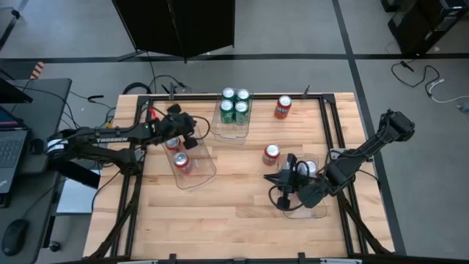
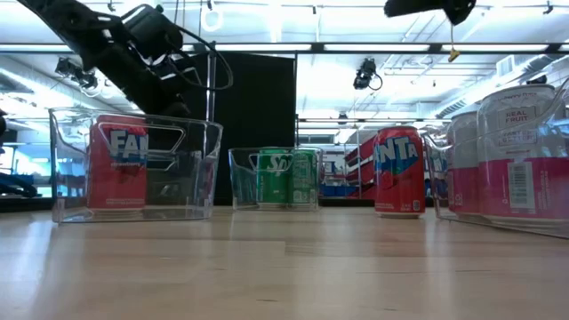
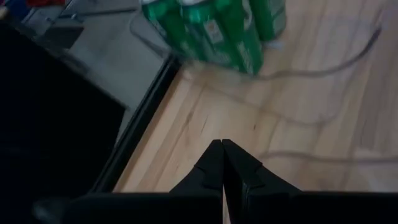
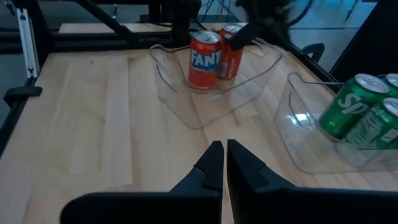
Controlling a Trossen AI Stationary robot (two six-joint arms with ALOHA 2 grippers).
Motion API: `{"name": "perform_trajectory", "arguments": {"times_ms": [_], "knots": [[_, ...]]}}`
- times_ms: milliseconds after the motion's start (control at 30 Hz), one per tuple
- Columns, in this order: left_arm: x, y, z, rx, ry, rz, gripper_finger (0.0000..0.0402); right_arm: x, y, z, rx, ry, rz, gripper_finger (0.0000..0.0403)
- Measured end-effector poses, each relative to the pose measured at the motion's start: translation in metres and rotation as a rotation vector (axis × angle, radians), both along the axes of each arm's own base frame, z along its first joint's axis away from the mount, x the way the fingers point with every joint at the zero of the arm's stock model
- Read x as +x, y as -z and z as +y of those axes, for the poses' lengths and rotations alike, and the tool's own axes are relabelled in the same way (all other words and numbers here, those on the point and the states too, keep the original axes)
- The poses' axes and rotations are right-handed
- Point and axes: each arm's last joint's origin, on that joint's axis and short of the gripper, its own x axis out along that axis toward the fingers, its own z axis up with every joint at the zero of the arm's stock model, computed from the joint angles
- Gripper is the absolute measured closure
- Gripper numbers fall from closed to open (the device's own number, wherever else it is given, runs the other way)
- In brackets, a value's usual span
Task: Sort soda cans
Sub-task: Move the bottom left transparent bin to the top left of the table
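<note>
Two red soda cans stand in a clear tray at the left. Several green cans stand in a second tray at the far middle. One red can stands on the table at the far right, another nearer the middle. A silver-white can stands in the right tray. My left gripper is shut above the table, between the left tray's far end and the green cans. My right gripper is shut, hovering beside the right tray and pointing toward the left tray.
A black frame rail runs along the table's right side, and another along its left. The near end of the wooden table holds no objects. Cables and a laptop lie beyond the table's left edge.
</note>
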Motion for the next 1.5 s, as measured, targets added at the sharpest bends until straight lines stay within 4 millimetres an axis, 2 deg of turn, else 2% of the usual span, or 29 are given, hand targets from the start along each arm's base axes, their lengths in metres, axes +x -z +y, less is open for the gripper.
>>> {"name": "perform_trajectory", "arguments": {"times_ms": [167,367,467,533,633,800,933,1133,1267,1400,1500], "knots": [[0.001,0.006,0.018,-0.023,0.042,-0.049,0.0401,0.015,0.011,0.003,-0.02,-0.017,0.008,0.0396],[0.015,0.017,0.034,-0.032,0.082,-0.041,0.0401,0.031,0.017,0.0,0.006,-0.034,-0.011,0.0396],[0.022,0.005,0.034,-0.027,0.112,-0.002,0.0401,0.034,0.017,-0.003,0.01,-0.034,-0.013,0.0396],[0.027,-0.015,0.034,-0.016,0.125,-0.023,0.0401,0.034,0.017,-0.004,0.008,-0.03,-0.014,0.0396],[0.025,-0.043,0.025,-0.062,0.141,-0.015,0.0401,0.035,0.017,-0.005,0.008,-0.029,-0.014,0.0396],[0.01,-0.061,-0.002,-0.304,0.065,0.016,0.0401,0.034,0.017,-0.005,0.007,-0.029,-0.012,0.0396],[-0.009,-0.061,-0.028,-0.43,0.024,0.079,0.0401,0.034,0.017,-0.004,0.001,-0.034,-0.005,0.0396],[-0.043,-0.074,-0.063,-0.451,-0.01,0.074,0.0401,0.034,0.017,-0.004,-0.015,-0.041,0.0,0.0396],[-0.063,-0.076,-0.081,-0.527,-0.019,0.081,0.0401,0.034,0.017,-0.004,-0.019,-0.043,0.001,0.0396],[-0.074,-0.071,-0.093,-0.605,-0.096,0.131,0.0401,0.034,0.017,-0.004,-0.019,-0.042,0.001,0.0396],[-0.079,-0.059,-0.098,-0.659,-0.216,0.155,0.0401,0.034,0.017,-0.004,-0.019,-0.042,0.001,0.0396]]}}
